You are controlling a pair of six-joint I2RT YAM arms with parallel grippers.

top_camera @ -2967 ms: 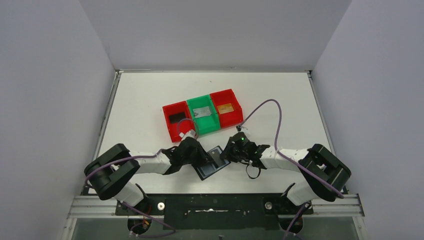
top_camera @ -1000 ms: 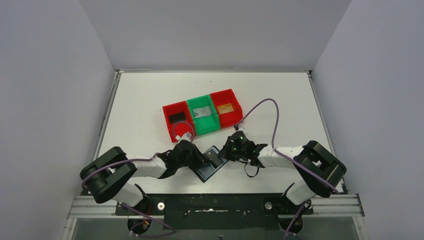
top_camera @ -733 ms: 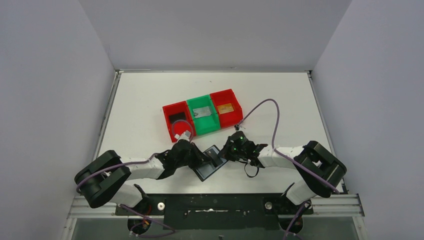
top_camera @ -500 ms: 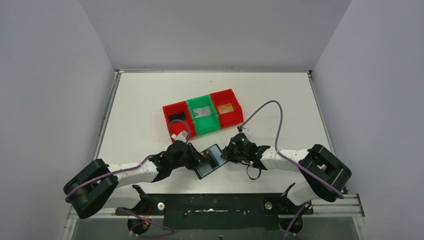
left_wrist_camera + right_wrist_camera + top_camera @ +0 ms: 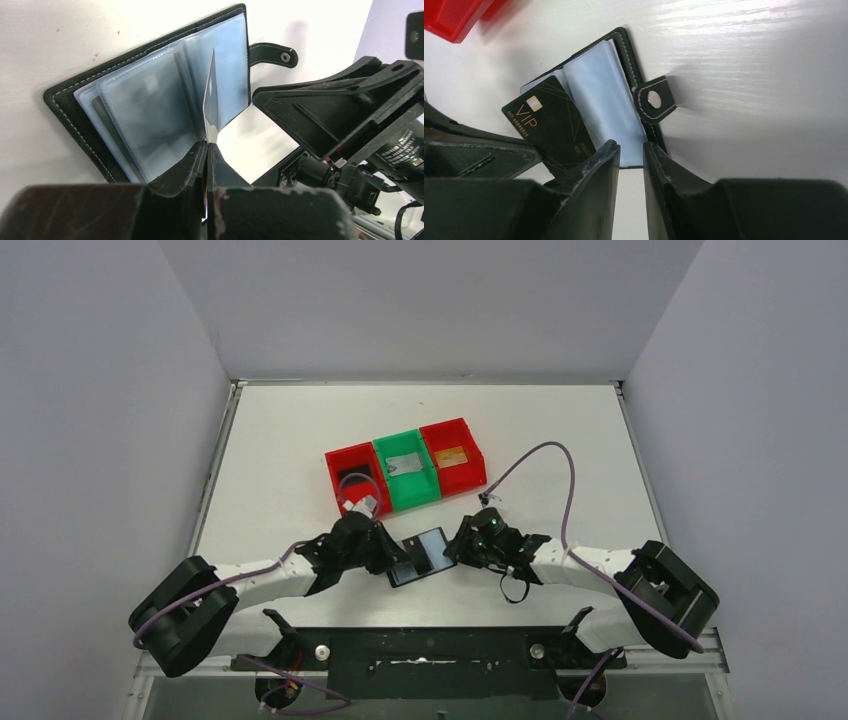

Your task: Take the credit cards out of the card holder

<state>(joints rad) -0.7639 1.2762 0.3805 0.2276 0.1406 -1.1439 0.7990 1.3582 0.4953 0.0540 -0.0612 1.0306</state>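
On the white table (image 5: 560,430) an opened card holder (image 5: 420,556) is laid between the left claw (image 5: 397,562) and right claw (image 5: 453,551); a red-green-red row of bins (image 5: 415,492) is set beyond them.

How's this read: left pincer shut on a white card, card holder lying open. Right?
No. The card in the left pincer is black with VIP lettering, not white; the right wrist view shows it. The card holder does lie open.

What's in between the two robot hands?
The open card holder, best seen from the top camera. The left fingers pinch a black VIP card over it; the right fingers sit at its other side.
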